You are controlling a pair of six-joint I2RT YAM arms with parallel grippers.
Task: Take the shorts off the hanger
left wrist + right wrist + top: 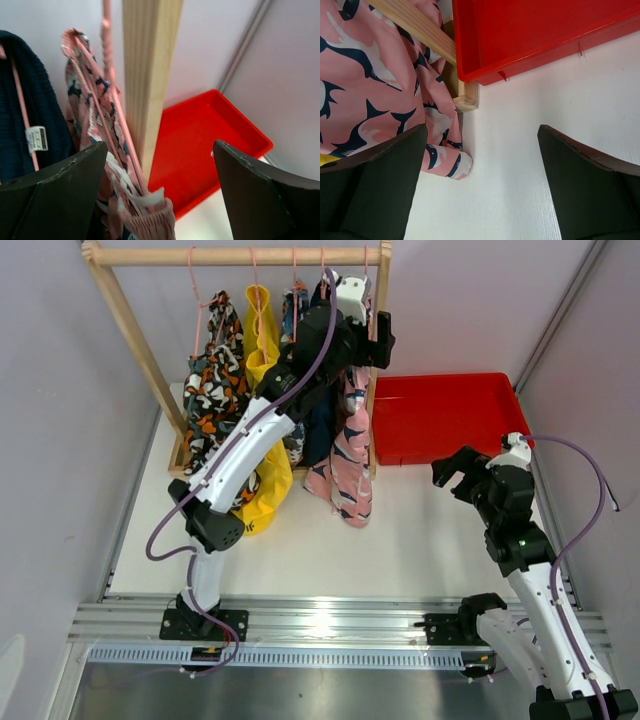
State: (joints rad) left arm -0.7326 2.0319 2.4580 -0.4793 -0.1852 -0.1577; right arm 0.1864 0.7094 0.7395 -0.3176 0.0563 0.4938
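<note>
Shorts: 5 pairs, 1 each: camo pair [212, 380], yellow pair [262, 345], blue-orange-white print pair [292, 308], navy pair [318, 432], pink pair [350, 455].
Pink hanger hooks [193, 280] over rail: 5 visible.
Wooden rack [230, 256]: 1.
Red tray [445, 415]: 1.
Arms: 2, left arm [240, 455] and right arm [530, 570].
Grippers: 2, left gripper [160, 150] and right gripper [482, 130], 2 fingers each.

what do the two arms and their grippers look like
Both the left arm and right arm have white shells over black joints, each with a purple cable looping alongside. A small green light glows on the right arm. The left gripper and right gripper have wide, dark, wedge-shaped fingers.
</note>
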